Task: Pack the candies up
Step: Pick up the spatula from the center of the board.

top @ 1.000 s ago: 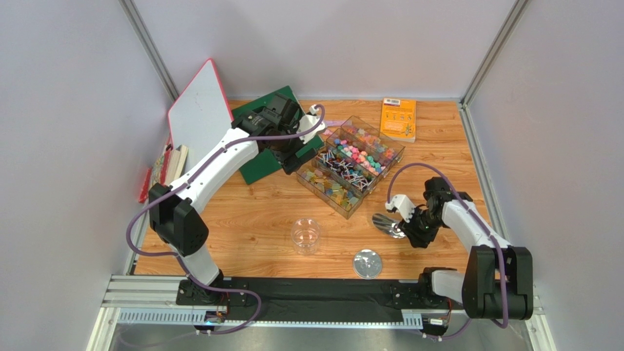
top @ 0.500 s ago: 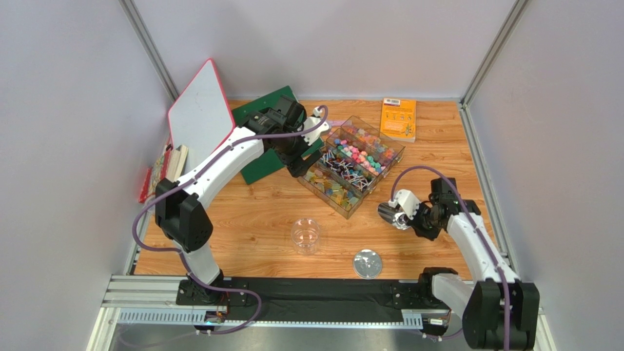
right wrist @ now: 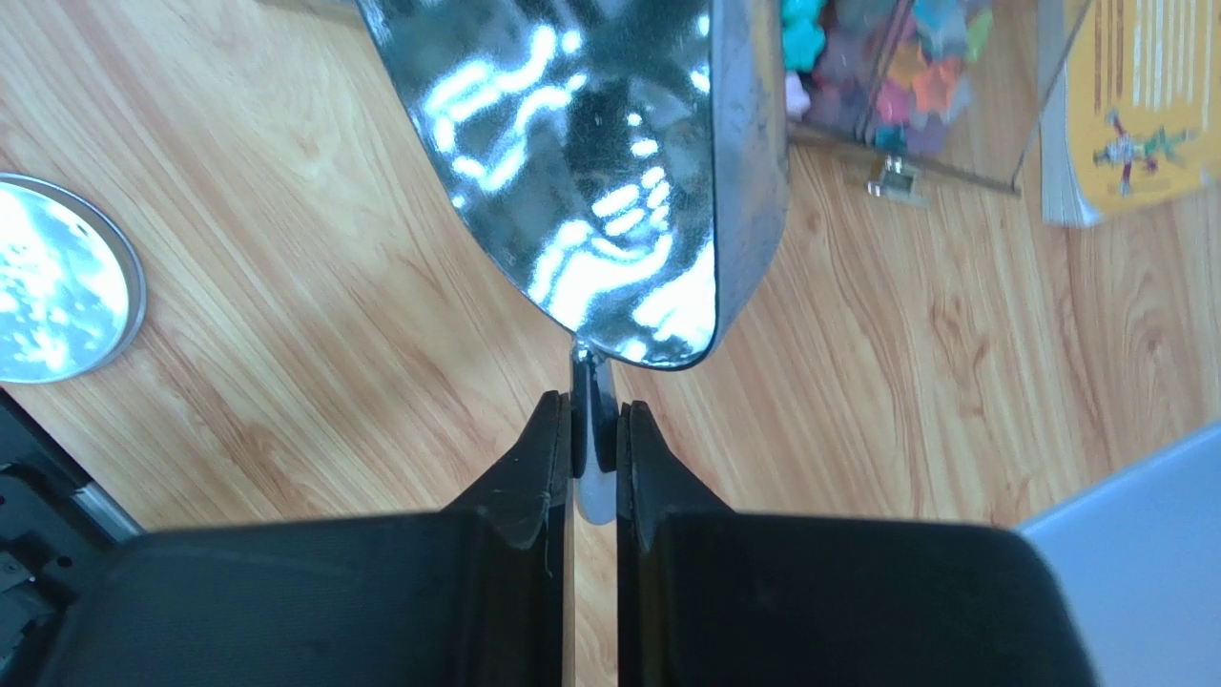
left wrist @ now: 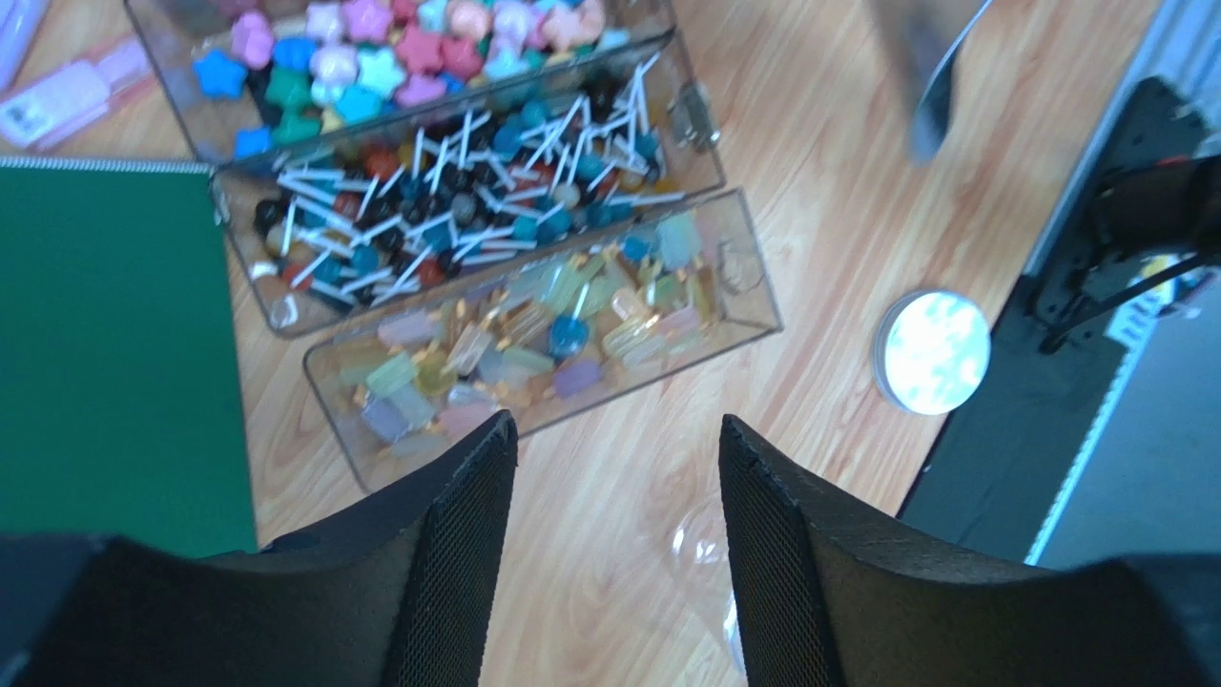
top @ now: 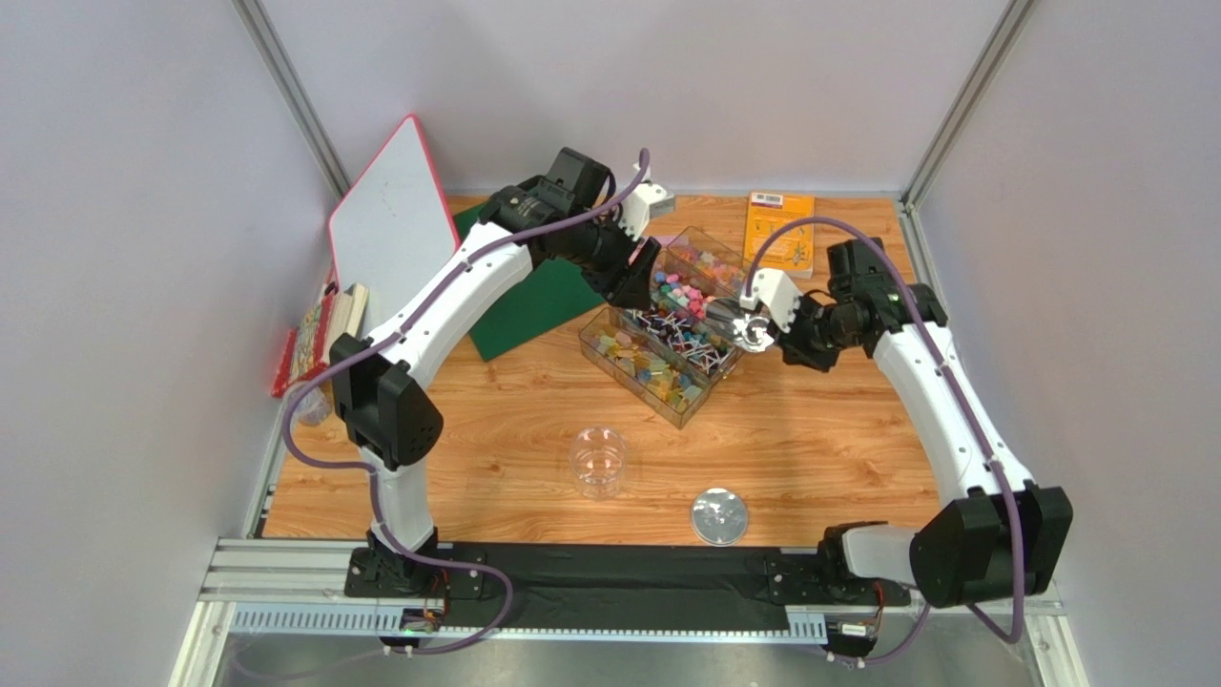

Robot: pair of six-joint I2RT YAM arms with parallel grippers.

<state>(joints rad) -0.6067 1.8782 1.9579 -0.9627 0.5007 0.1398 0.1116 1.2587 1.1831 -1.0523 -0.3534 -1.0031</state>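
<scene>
- Candies: all in a clear, hard plastic box with four long compartments, set aslant on the far middle of the table. The second compartment from the far side holds matte star shapes in pink, teal, blue and red. The next one holds small round sweets on thin white sticks. The near one holds glossy wrapped cubes, amber and pale.
- Right gripper: fingers pinched tight on the thin flat handle of a scoop. The scoop is polished metal with a rounded bowl that mirrors the lights.
- From the top view the scoop sits at the box's right end. We cannot tell whether it touches.
- Left gripper: black, mesh-textured fingers spread wide with nothing between them, high over the box's far-left side.
- Jar: clear, round, upright, near the front. Its flat, shiny metal lid lies just to its right, apart from it.
- Table: warm wood-grain boards, smooth.
- Flat green board left of the box; orange booklet at the far edge.
- White panel with a red rim leans against the left wall. Walls are plain pale grey.
</scene>
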